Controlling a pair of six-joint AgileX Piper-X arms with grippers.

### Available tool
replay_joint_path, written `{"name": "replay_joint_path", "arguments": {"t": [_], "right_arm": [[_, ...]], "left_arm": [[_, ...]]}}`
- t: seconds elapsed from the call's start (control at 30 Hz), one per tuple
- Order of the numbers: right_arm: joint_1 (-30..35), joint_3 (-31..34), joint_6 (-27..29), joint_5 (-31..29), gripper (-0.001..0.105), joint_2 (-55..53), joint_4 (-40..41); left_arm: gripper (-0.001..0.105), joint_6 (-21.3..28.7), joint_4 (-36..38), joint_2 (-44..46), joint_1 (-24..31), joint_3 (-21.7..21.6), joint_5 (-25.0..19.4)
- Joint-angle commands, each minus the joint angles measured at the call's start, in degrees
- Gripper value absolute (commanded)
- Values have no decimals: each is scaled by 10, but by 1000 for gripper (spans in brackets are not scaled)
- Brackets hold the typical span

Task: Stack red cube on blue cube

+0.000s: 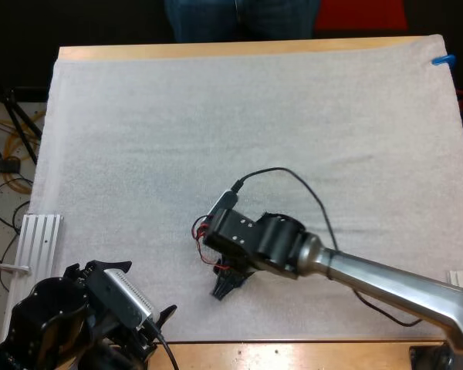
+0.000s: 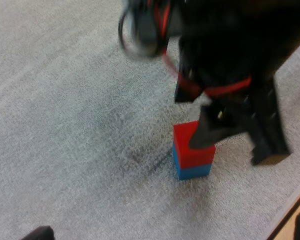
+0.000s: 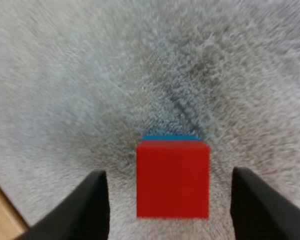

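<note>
The red cube point(image 3: 173, 180) sits squarely on the blue cube point(image 3: 170, 137), whose far edge peeks out beneath it. In the left wrist view the red cube point(image 2: 190, 145) and blue cube point(image 2: 192, 171) form a small stack on the white mat. My right gripper point(image 3: 175, 210) hangs open above the stack, one finger on each side and clear of the red cube. In the high view the right gripper point(image 1: 228, 281) hides both cubes. My left gripper point(image 1: 150, 324) rests open near the table's front left edge, with nothing between its fingers point(image 2: 40, 232).
A person's legs point(image 1: 243, 19) stand beyond the table's far side. A white ribbed rail point(image 1: 38, 239) lies at the mat's left edge. The wooden front edge point(image 1: 293, 354) runs close to the stack. Bare mat point(image 1: 239, 123) stretches toward the far side.
</note>
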State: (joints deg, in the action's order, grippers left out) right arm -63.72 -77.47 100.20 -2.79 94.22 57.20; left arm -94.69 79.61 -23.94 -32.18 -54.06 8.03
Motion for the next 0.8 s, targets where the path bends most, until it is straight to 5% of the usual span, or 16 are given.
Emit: {"name": "replay_joint_path", "arguments": {"t": [0.0, 0.37, 0.77], "right_arm": [[1, -8, -2, -1, 51, -19, 16], [21, -9, 28, -10, 51, -120, 6], [272, -9, 39, 49, 51, -118, -42]], "left_arm": [[87, -5, 0, -1, -3, -1, -5], [87, -5, -65, -1, -3, -1, 8], [87, -10, -273, -106, 13, -1, -72]]}}
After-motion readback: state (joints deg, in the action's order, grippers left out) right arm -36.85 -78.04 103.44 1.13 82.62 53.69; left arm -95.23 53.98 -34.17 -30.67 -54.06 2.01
